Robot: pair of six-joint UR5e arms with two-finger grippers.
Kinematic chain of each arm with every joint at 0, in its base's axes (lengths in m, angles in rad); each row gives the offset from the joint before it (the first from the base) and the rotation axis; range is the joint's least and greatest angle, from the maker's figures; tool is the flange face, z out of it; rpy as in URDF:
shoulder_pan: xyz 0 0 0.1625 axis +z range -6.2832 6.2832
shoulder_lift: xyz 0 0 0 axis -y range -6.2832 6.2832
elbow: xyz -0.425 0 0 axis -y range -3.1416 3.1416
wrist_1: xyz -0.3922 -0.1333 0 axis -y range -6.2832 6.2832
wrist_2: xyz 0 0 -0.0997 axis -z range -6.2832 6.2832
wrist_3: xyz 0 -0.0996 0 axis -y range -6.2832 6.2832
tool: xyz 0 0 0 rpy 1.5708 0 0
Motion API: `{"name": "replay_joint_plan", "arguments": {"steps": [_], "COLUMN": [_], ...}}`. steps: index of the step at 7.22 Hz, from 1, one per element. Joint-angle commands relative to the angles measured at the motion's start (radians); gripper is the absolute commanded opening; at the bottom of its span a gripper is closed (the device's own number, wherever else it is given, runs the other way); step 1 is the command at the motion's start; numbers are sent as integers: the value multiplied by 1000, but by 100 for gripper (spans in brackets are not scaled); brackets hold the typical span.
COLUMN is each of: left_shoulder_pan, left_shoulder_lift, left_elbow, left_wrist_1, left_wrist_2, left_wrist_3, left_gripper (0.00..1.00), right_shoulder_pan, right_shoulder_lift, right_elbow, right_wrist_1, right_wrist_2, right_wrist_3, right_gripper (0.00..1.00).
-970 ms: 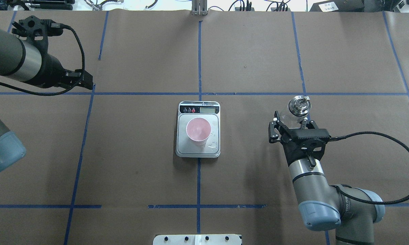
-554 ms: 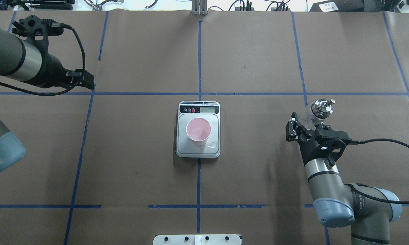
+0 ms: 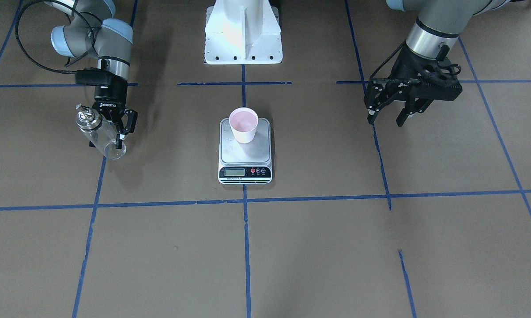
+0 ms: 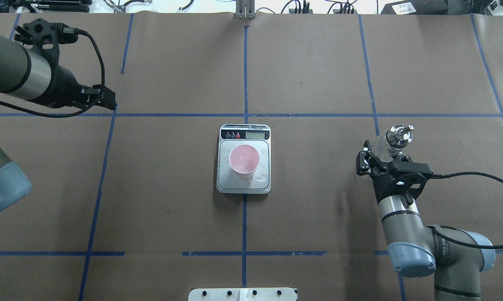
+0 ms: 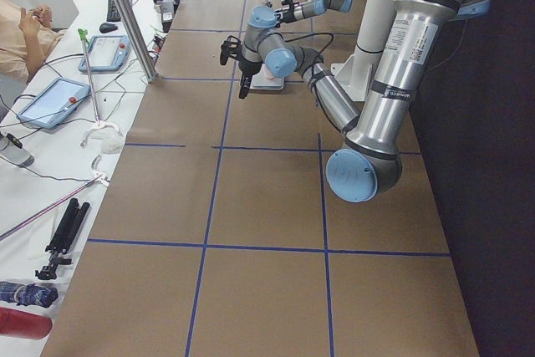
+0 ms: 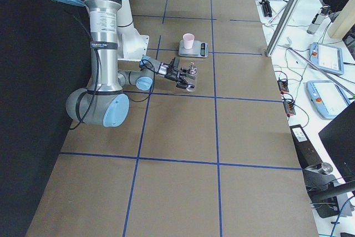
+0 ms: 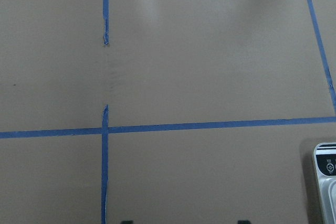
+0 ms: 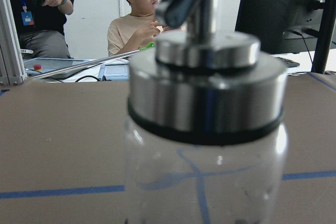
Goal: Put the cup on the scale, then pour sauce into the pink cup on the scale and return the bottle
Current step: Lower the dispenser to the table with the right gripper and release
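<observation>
Step, I judge, return leg: my R gripper (image 4: 381, 152) clamps clear glass cyl. bottle (image 3: 99, 134) w/ metal spout, tilted; nxt: right it, set down, release.

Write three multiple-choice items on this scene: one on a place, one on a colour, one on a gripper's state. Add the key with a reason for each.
1. Where does the cup stand?
A. On the bare table
B. On the scale
C. Between a gripper's fingers

2. What colour are the tape lines?
A. Blue
B. Yellow
C. White

3. What state is the right gripper in?
A. Open and empty
B. Shut on the cup
C. Shut on the bottle

Key:
1 B: the overhead view shows the cup on the steel platform.
2 A: every line on the brown cover is blue.
3 C: its fingers flank the clear glass body below the metal cap.
</observation>
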Motion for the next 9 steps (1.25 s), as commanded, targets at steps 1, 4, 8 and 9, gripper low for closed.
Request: {"name": "replay_joint_plan", "arguments": {"steps": [1, 4, 8, 9], "left_shoulder_pan": [0, 0, 0, 0], "left_shoulder_lift": [0, 2, 5, 6], "left_elbow": [0, 1, 4, 3], "left_wrist_1": [0, -1, -1, -1], "left_wrist_2": [1, 2, 7, 8], "left_wrist_3": [-1, -1, -1, -1], "left_gripper": [73, 73, 73, 73], "right_shoulder_pan": [4, 4, 4, 3], "right_shoulder_lift": [14, 14, 14, 14], "right_elbow": [-9, -38, -51, -51], "right_wrist_1": [0, 0, 0, 0], "right_wrist_2": [4, 4, 6, 6], "right_wrist_3": [0, 0, 0, 0], "right_gripper": [0, 0, 0, 0]}}
